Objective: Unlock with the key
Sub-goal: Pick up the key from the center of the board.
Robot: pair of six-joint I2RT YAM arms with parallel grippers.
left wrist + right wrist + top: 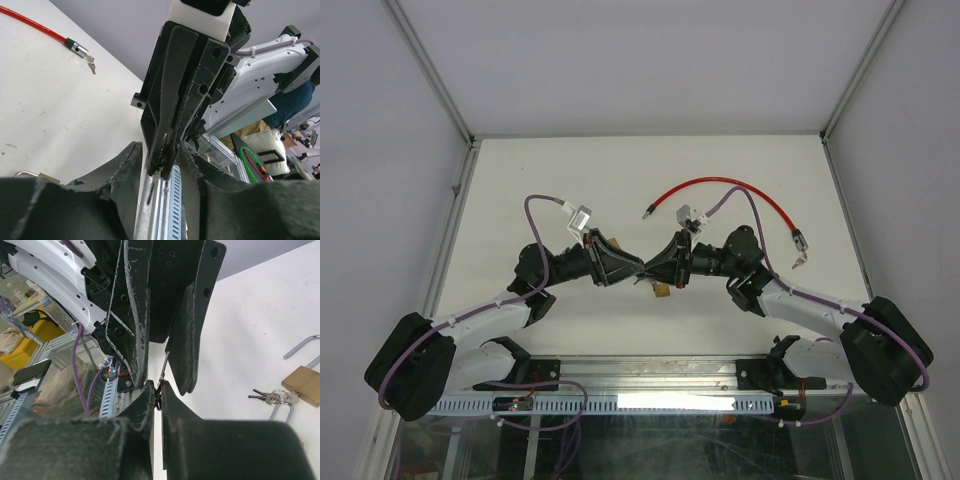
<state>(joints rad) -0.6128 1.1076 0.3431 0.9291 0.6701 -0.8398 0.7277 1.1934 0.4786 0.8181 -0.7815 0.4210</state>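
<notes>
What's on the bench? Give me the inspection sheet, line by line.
Surface: white table, faint marks.
Job's things: key pinched in the right gripper; brass padlock lying on the table.
Clutter: red cable lock; key bunch beside the padlock.
Grippers: right shut on the key; left gripper open, jaws either side of the key.
Cables: purple cables along both arms.
Surroundings: white walls; metal rail at the near edge.
</notes>
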